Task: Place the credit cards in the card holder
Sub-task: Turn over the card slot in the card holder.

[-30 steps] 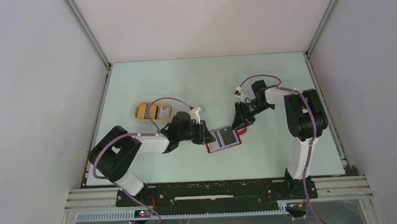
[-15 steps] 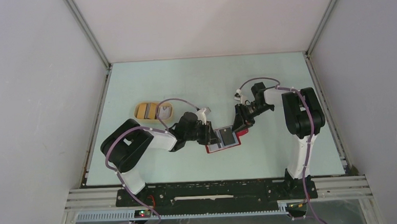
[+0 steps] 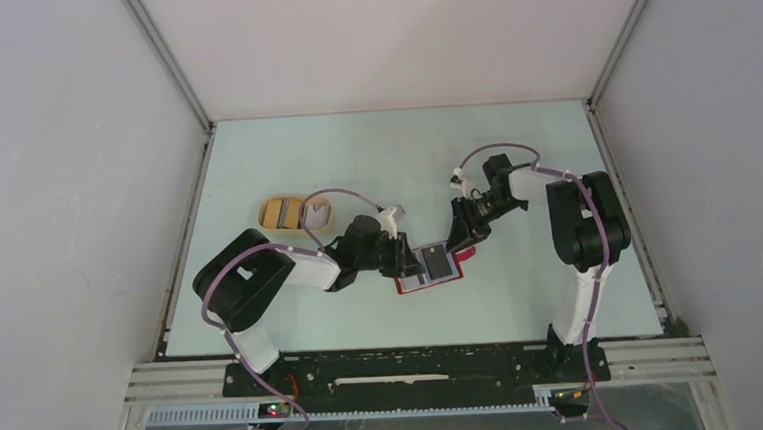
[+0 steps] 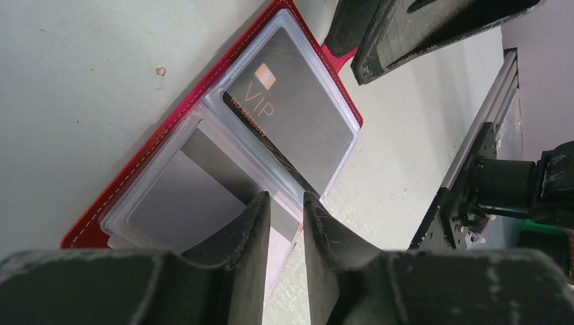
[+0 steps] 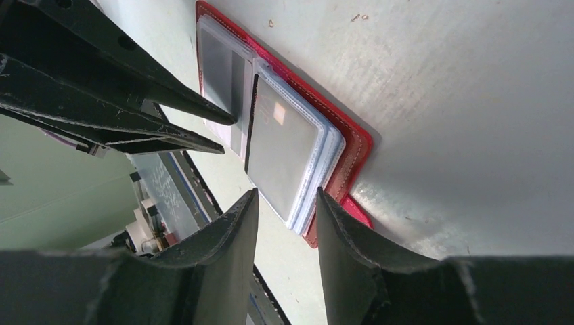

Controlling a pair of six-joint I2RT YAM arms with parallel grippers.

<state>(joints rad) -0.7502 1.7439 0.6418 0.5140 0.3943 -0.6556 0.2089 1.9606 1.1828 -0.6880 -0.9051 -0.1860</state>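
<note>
The red card holder (image 3: 427, 286) lies open on the table between both grippers. In the left wrist view the card holder (image 4: 84, 229) shows clear sleeves: a dark VIP credit card (image 4: 291, 115) sits in the right one, a grey card (image 4: 172, 203) in the left. My left gripper (image 4: 284, 200) hovers at the sleeves' near edge, jaws narrowly apart with nothing between them. My right gripper (image 5: 288, 196) stands open just off the holder's (image 5: 355, 152) far corner, beside the sleeve stack (image 5: 288, 145). More credit cards (image 3: 281, 212) lie in the tray.
A tan oval tray (image 3: 265, 221) sits left of the holder, behind my left arm (image 3: 292, 269). My right arm (image 3: 580, 224) reaches in from the right. Both sets of fingers crowd the holder. Grey walls enclose the table on three sides.
My left arm shifted slightly right and reached a little closer to the holder. The right gripper and the holder stayed almost still.
</note>
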